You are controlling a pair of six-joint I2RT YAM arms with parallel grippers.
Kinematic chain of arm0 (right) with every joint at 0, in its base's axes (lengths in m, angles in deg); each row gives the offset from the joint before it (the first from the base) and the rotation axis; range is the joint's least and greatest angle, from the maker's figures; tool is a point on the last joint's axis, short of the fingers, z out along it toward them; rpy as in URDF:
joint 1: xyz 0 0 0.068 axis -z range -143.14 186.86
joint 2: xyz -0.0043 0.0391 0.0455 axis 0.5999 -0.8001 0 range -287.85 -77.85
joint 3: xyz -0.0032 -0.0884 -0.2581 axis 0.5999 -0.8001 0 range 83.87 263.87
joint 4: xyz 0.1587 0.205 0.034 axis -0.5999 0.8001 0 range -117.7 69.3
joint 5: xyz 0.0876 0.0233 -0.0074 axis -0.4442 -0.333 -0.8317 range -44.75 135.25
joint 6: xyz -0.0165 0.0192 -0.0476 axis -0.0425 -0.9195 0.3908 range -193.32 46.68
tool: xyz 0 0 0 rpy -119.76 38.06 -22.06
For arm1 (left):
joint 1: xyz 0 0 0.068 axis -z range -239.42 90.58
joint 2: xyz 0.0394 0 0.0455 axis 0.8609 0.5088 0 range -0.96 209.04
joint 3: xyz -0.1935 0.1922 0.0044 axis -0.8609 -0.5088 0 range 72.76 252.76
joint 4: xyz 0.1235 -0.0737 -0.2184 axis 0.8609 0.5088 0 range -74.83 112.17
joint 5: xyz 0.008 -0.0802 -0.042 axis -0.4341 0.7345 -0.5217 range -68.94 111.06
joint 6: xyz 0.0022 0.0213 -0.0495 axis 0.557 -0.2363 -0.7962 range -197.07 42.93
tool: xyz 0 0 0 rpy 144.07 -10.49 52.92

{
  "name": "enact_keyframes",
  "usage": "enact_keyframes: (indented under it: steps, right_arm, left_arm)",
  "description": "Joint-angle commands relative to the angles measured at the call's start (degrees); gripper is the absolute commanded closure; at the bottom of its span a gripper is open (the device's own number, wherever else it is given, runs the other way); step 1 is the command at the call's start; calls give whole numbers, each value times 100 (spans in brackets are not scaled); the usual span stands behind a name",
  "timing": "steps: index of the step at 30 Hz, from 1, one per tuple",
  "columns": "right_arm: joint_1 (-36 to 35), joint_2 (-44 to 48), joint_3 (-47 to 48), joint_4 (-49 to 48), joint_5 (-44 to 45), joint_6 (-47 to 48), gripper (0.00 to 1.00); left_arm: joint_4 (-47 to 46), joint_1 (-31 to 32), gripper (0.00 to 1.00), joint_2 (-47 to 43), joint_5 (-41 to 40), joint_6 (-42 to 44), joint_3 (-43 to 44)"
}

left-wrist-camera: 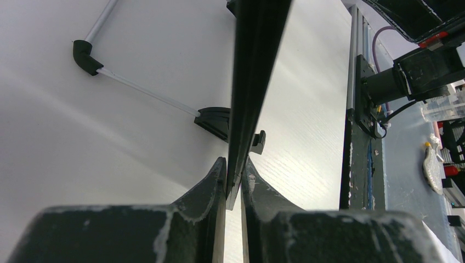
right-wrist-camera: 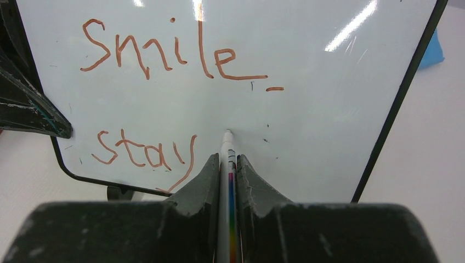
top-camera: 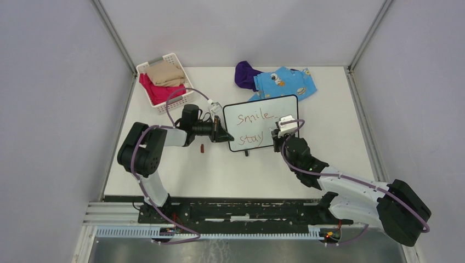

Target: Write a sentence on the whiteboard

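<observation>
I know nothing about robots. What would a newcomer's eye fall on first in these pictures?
A whiteboard stands mid-table with red-brown handwritten words, "smile" above "stay". The right gripper holds a marker with its tip at the board just after "stay". The left gripper pinches the board's left edge, seemingly to steady it.

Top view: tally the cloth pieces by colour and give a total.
Tan cloth: 1
Pink cloth: 1
Purple cloth: 1
Blue patterned cloth: 1
Total: 4
</observation>
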Motion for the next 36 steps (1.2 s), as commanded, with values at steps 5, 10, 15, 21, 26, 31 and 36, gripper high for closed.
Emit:
enact_keyframes:
  steps: [5,10,15,21,26,31,36]
  right_arm:
    - [52,99,-139,-254,28,-121,100]
    - [56,251,-315,-180,-6,-181,100]
    - [49,359,-493,-149,-110,-282,100]
    - [48,452,-702,-106,-170,-364,100]
    - [51,542,-862,-61,-195,-425,100]
    - [48,656,-921,7,-214,-448,100]
    - [46,762,-913,83,-255,-442,100]
  left_arm:
    - [367,47,98,158,-727,349,46]
    - [367,57,98,159,-724,343,43]
    - [367,58,98,154,-726,338,38]
    - [411,67,98,149,-738,365,64]
    - [411,81,98,157,-737,361,60]
    - [419,94,98,154,-744,362,55]
    - [437,100,98,151,-742,385,64]
